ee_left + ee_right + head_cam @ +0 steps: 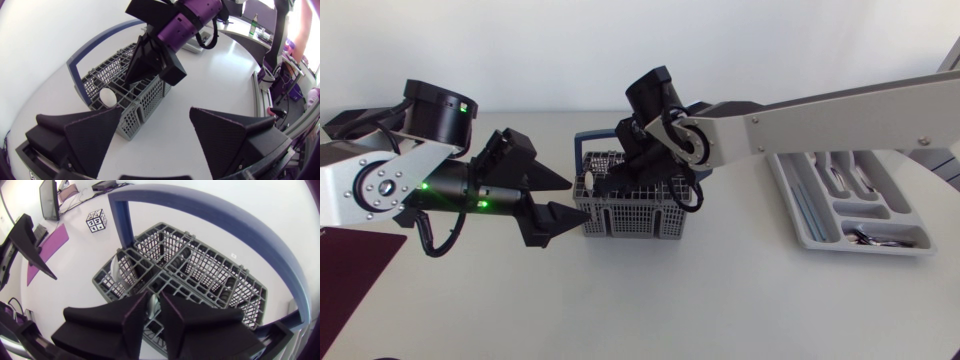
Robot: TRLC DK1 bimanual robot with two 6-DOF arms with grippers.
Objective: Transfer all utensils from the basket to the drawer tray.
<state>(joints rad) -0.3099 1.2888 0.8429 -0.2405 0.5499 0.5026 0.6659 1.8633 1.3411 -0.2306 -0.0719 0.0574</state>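
Note:
The grey wire basket with a blue hoop handle stands mid-table. My right gripper reaches down into its left part from above. In the right wrist view the right gripper has its fingers nearly together on a thin silver utensil handle. A spoon stands in the corner compartment beside it. My left gripper hovers open just left of the basket, empty, its fingers wide apart. The grey drawer tray lies at the right.
Several utensils lie in the tray's compartments. A dark purple mat covers the front left corner. A small marker cube sits on the table to the left of the basket. My right arm's white link spans above the table's right half.

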